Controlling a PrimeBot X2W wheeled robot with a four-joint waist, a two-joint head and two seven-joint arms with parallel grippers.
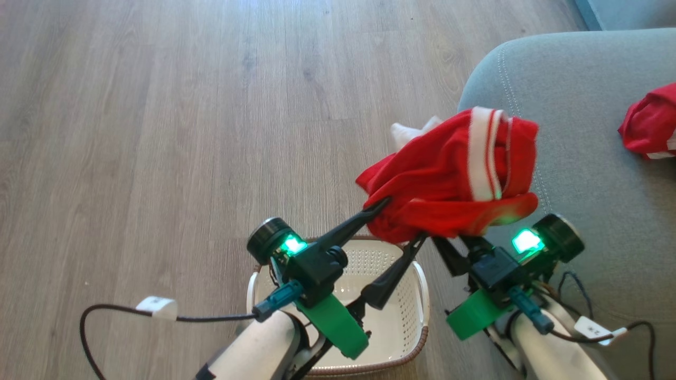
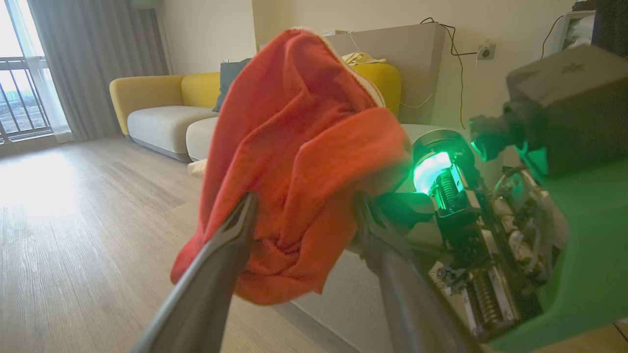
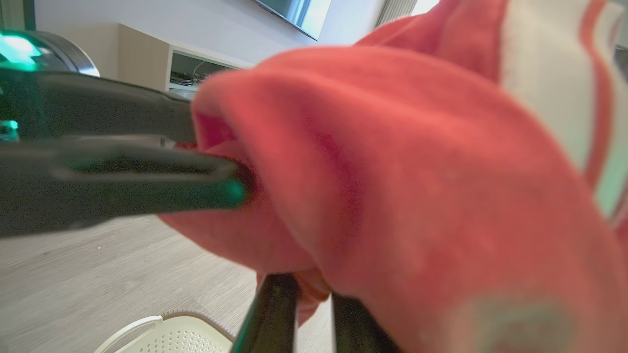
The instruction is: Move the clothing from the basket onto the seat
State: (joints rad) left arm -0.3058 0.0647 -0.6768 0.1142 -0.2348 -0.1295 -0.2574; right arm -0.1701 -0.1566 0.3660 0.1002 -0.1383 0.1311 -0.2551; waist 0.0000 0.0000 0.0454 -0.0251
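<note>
a: head view first. where do we stand?
b: about half done, i'd say. the other red garment (image 1: pixel 647 124) lies on the seat (image 1: pixel 581 169), at the view's right edge. the striped garment (image 1: pixel 454 179) hangs in the air over the far rim of the basket (image 1: pixel 421 295), just beside the seat's rounded corner and not yet on it. what i see of the basket's inside is bare, though my left arm hides part of it.
a: and the grippers?
b: my left gripper (image 1: pixel 401 221) stands wide apart. one fingertip touches the cloth's lower edge and it clamps nothing. my right gripper (image 1: pixel 441 243) reaches under the bundle, its tips hidden here.
a: left wrist view?
b: my two fingers (image 2: pixel 230 235) spread to either side of the cloth, which droops between them unpinched. the right arm's wrist sits close on the right, so there's little room between the arms.
a: right wrist view?
b: it's blurred, but the right fingers (image 3: pixel 274 299) are drawn together with a red fold nipped between them, so i judge that hand carries the load. a left finger crosses at the left, against the cloth. the basket rim is below.
a: room to move?
b: there's open floor (image 1: pixel 158 132) left and ahead, and bare seat between the corner and the other garment. i'd clear the cushion edge and mind that left fingertip snagging.
</note>
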